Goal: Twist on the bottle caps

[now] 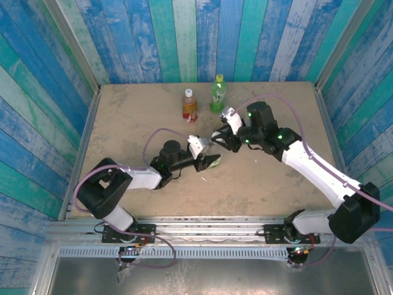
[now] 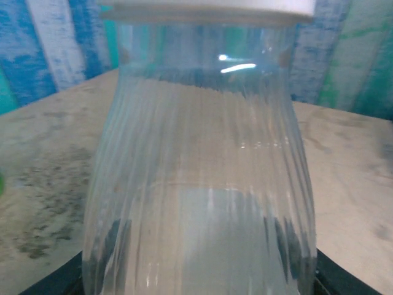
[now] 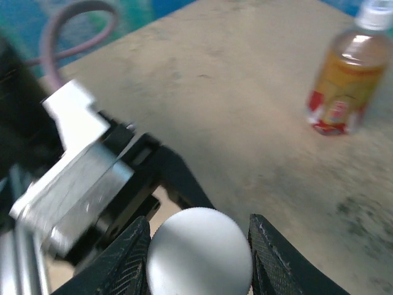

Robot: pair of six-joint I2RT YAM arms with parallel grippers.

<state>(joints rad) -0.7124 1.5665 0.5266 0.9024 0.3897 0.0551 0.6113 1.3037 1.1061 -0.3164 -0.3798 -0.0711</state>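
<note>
Observed: left gripper (image 1: 207,158) clamps the clear bottle (image 2: 196,184); right gripper (image 3: 198,246) pinches its white cap (image 3: 199,261). Risk: a tilted cap could cross-thread, or the bottle could twist in the grip.

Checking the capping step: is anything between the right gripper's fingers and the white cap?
Nothing visible does. The fingers of the right gripper flank the white cap on both sides, atop the clear bottle that the left gripper holds.

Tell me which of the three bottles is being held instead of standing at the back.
The clear bottle, gripped by the left gripper mid-table. The amber bottle and the green bottle stand free at the far edge.
</note>
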